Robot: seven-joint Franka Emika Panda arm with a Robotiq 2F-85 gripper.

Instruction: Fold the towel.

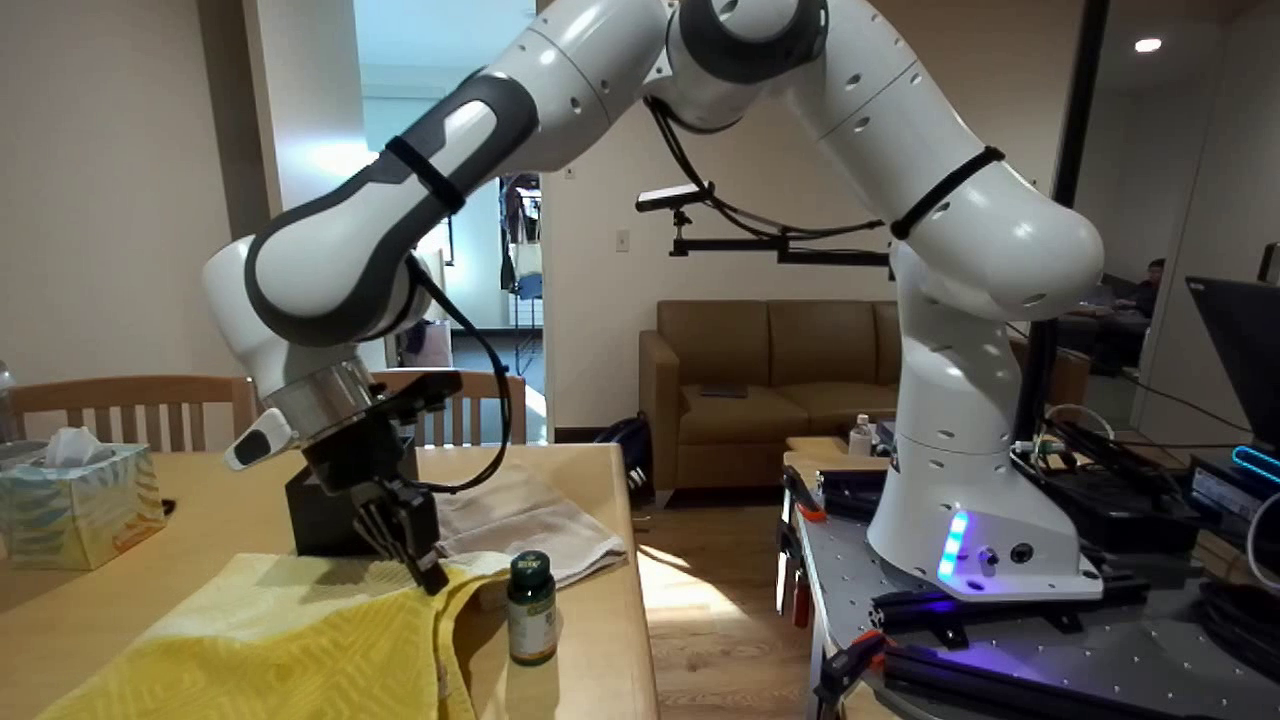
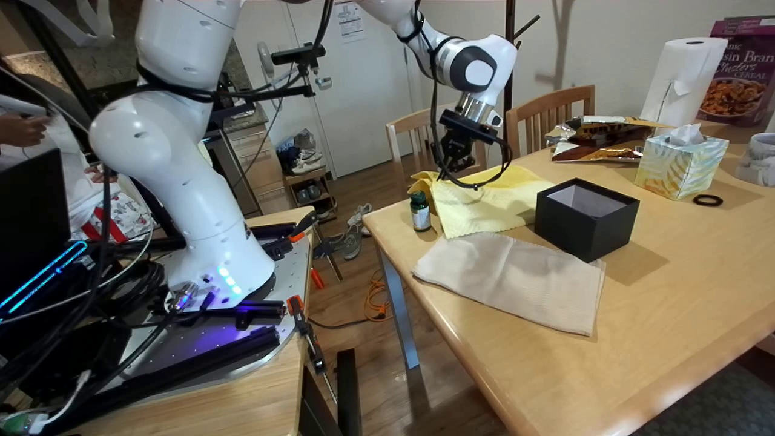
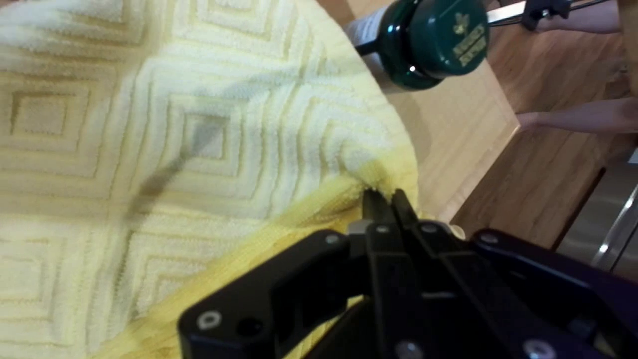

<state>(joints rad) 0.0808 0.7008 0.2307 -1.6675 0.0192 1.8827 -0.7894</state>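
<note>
A yellow towel (image 1: 300, 640) lies on the table, with a pale face and a brighter yellow face both showing. It also shows in an exterior view (image 2: 490, 203), and its pale, square-patterned face fills much of the wrist view (image 3: 199, 139). My gripper (image 3: 384, 199) is at the towel's edge, near the table's end. Its fingers are close together, with yellow cloth bunched between the tips. In an exterior view the gripper (image 1: 430, 575) points down onto the towel. The towel's part under the gripper is hidden in the wrist view.
A green-capped bottle (image 1: 532, 610) stands close beside the towel and the gripper; it also shows in the wrist view (image 3: 438, 40). A black open box (image 2: 581, 218) and a beige cloth (image 2: 514, 281) lie beside the towel. A tissue box (image 2: 681, 157) stands farther along the table.
</note>
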